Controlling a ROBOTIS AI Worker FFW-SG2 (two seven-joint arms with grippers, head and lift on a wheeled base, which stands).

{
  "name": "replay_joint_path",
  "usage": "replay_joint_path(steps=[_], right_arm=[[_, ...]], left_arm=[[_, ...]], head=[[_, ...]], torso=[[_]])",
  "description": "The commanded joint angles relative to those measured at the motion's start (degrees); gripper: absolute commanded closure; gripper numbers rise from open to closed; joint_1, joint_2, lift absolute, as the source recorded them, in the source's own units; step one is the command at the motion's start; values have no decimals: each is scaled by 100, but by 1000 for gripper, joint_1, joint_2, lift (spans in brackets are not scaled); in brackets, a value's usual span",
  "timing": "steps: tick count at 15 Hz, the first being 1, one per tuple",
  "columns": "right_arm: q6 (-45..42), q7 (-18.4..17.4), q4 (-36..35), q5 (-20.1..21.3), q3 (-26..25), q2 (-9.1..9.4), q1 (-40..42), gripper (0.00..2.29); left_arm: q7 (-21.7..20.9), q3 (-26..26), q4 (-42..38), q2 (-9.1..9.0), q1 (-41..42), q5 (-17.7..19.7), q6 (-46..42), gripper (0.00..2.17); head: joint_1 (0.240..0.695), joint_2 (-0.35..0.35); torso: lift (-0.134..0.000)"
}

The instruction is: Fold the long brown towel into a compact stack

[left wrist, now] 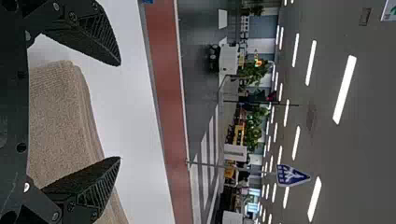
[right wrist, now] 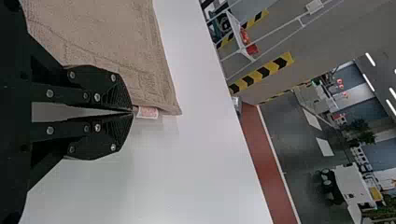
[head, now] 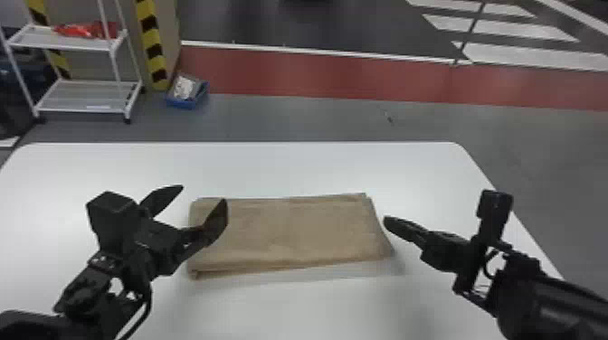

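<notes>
In the head view the brown towel (head: 289, 230) lies folded into a wide flat rectangle with layered edges. My left gripper (head: 203, 196) stands open over its left end, one finger in front of the cloth. Off the towel's right edge is my right gripper (head: 387, 221), its fingers together. In the left wrist view the left gripper (left wrist: 120, 112) has its fingers spread wide, the towel (left wrist: 58, 121) beyond them. In the right wrist view the right gripper (right wrist: 132, 112) is shut with its tips beside the towel (right wrist: 112, 42), close to a small tag (right wrist: 147, 112) at a corner.
The white table (head: 271, 169) extends around the towel on all sides. Behind it on the floor stand a white shelf cart (head: 86, 97) at the left and a blue box (head: 183, 101).
</notes>
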Motion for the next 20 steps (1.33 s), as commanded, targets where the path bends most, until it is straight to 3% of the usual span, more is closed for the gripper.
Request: replay_joint_path(steps=[1, 3, 4, 5, 6, 7, 11, 14, 20], right_arm=[[-11, 132, -60, -36, -166, 14, -82, 46], [41, 194, -113, -27, -236, 14, -91, 16], [112, 194, -121, -19, -263, 14, -91, 26], [147, 194, -139, -19, -289, 14, -91, 53], [164, 194, -192, -10, -324, 14, -74, 73], [164, 194, -192, -27, -377, 14, -56, 83], [850, 247, -157, -63, -605, 9, -425, 80], [1237, 194, -130, -10, -553, 14, -654, 90], [2362, -228, -121, 298, 203, 14, -1128, 120]], left_arm=[[93, -223, 115, 13, 72, -61, -537, 191], [163, -346, 177, -22, 37, -123, -642, 194], [154, -407, 203, -5, -16, -175, -625, 454], [172, -460, 238, -22, -60, -219, -590, 880], [260, -557, 256, -31, -130, -237, -308, 1636], [497, -662, 238, -40, -236, -254, 553, 2148], [638, -750, 238, -49, -367, -369, 1274, 2142], [655, -741, 291, -22, -429, -518, 1344, 2142], [655, -812, 300, -31, -464, -703, 1555, 2142]], head=[[695, -174], [695, -199], [695, -207], [695, -216], [695, -223], [695, -231], [695, -257], [695, -257], [695, -205]], torso=[[-124], [-124], [-124], [-124], [-124], [-124], [-124], [-124], [-124]])
